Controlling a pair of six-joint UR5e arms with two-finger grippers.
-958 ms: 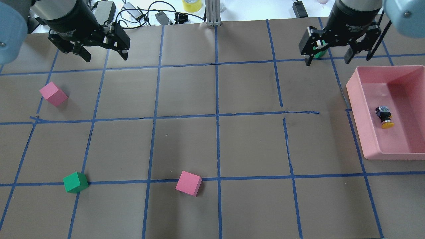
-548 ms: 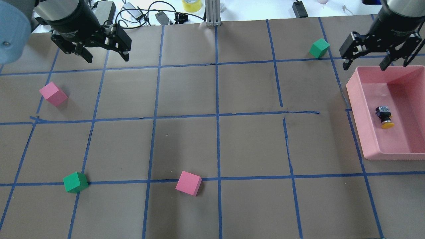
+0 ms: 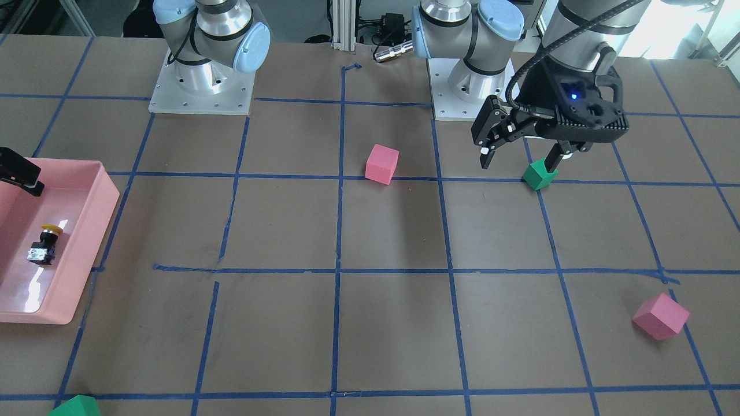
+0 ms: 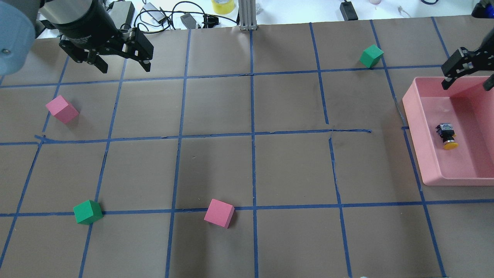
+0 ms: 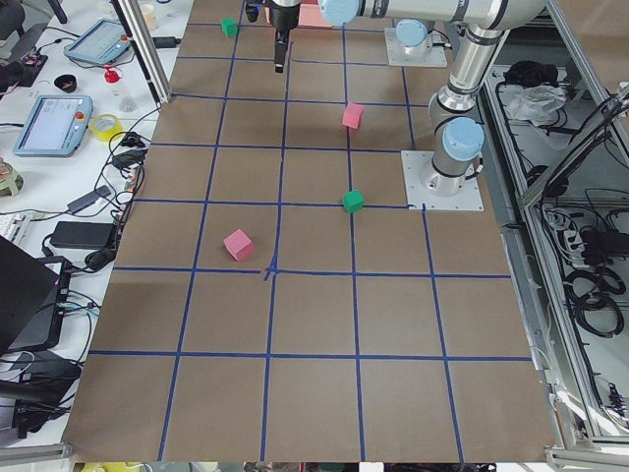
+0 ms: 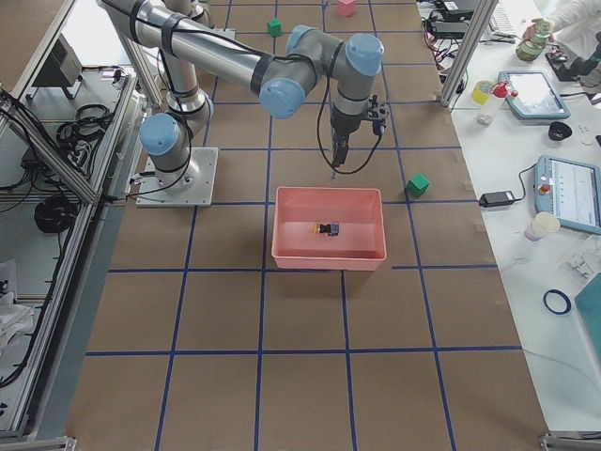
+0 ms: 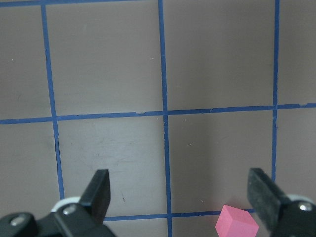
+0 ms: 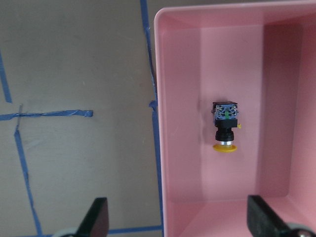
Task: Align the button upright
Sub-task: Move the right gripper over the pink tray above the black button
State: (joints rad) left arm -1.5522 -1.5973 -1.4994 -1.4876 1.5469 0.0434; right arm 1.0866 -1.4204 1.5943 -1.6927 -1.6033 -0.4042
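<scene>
One second of travel to report for the right gripper [image 8: 178, 219]: started over the green cube [image 4: 371, 56], slid sideways off it, and now hangs high over the pink tray [image 4: 411, 112], partly cut off by the edge of the overhead view. Spread wide, pinching nothing. From the wrist camera, looks straight down on the button [image 8: 225, 129], framed between the two fingertips but well above it.

No change to the button itself: lying on its side on the tray floor, clear of every wall, yellow cap pointing toward the robot, grey block away from it. Not upright yet, not touched.

Almost no movement from the left gripper [image 4: 125, 68]: held above the left half of the table, likewise spread and empty, with a pink cube [image 7: 237, 222] at the bottom of its wrist view.

Reads as approach nearly finished and descent next. Calls for lowering into the tray and closing across the black body without clipping a wall.
</scene>
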